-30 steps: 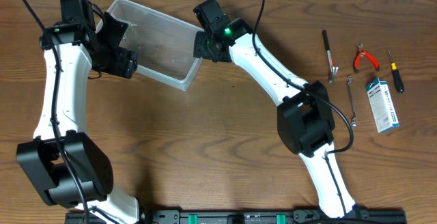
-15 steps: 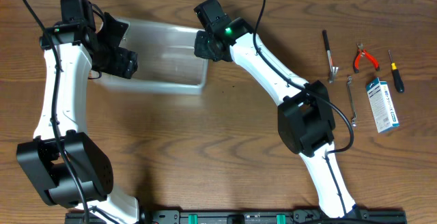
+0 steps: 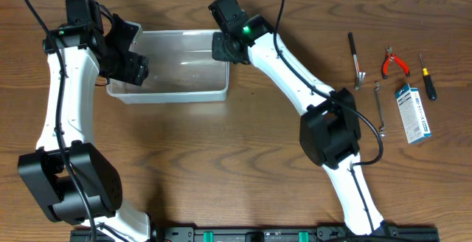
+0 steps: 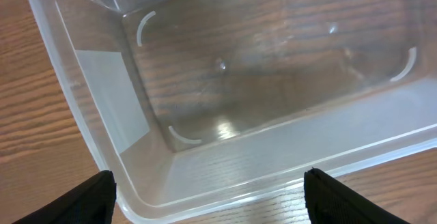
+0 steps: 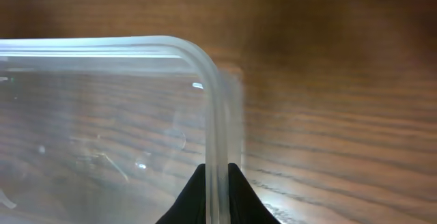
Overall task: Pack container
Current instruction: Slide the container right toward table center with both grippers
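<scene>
The container (image 3: pixel 181 68) is seen on the far left part of the table (image 3: pixel 243 153), lying flat with its long sides parallel to the table's edge, and nothing is visible inside it: only wood grain shows through its clear bottom in the left wrist view. Packing is therefore judged not to have begun. The items presumably meant for it are laid out well apart from it at the far right: a dark-handled tool (image 3: pixel 355 59), red-handled pliers (image 3: pixel 394 63), a screwdriver (image 3: pixel 427 77), a wrench (image 3: pixel 380 111) and a blue-and-white box (image 3: pixel 413 113). None of them is touched. So far only the placing of the container appears to be in hand. Its right-hand rim is pinched between the fingers of the right gripper (image 5: pixel 217 183), which are pressed together on the thin plastic edge. The left gripper (image 4: pixel 210 190) is held spread wide above the container's near-left corner, with nothing between its fingers. Compared with a second ago, the container has been swung round: it then lay at a slant, its right end pointing toward the near side, and midway it was blurred in motion. Now it is squared up. The left arm is seen in the same pose, and the tools at the right have not been shifted.
</scene>
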You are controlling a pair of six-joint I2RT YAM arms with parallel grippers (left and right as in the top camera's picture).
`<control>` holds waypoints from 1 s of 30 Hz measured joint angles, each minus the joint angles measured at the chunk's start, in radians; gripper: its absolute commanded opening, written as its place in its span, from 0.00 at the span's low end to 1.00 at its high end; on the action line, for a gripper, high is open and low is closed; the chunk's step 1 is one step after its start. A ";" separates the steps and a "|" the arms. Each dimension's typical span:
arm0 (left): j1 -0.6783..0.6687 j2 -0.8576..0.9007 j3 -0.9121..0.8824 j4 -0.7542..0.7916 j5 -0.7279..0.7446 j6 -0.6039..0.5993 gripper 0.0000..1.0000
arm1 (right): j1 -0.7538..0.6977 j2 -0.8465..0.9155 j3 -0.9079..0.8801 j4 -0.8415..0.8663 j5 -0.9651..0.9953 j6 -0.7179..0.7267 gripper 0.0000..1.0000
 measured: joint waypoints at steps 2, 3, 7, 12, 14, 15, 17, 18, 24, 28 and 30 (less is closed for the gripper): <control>0.000 0.000 0.000 0.000 0.000 -0.006 0.79 | 0.000 0.001 0.041 -0.022 0.019 -0.023 0.10; 0.000 0.000 0.000 -0.001 0.000 -0.007 0.79 | -0.001 0.001 0.059 -0.029 0.026 -0.031 0.10; 0.000 0.000 0.000 0.000 0.000 -0.027 0.79 | -0.009 0.001 0.124 -0.067 0.039 -0.051 0.10; 0.000 -0.006 0.000 0.019 0.029 -0.049 0.79 | -0.037 0.001 0.148 -0.110 0.047 -0.062 0.08; 0.000 -0.016 0.000 0.034 0.045 -0.058 0.79 | -0.051 0.001 0.148 -0.134 0.050 -0.066 0.07; 0.000 -0.023 0.000 0.045 0.054 -0.066 0.79 | -0.061 0.001 0.148 -0.143 0.052 -0.068 0.07; 0.000 -0.041 0.000 0.059 0.068 -0.078 0.79 | -0.073 0.001 0.148 -0.156 0.054 -0.071 0.06; 0.000 -0.051 0.000 0.066 0.075 -0.084 0.79 | -0.080 0.001 0.148 -0.162 0.055 -0.073 0.06; -0.004 -0.084 0.000 0.076 0.106 -0.131 0.59 | -0.103 0.001 0.148 -0.200 0.061 -0.087 0.10; -0.022 -0.083 0.000 0.089 0.105 -0.153 0.54 | -0.106 0.001 0.148 -0.207 0.061 -0.101 0.10; -0.031 -0.083 0.000 0.101 0.100 -0.174 0.50 | -0.106 0.001 0.148 -0.213 0.062 -0.103 0.11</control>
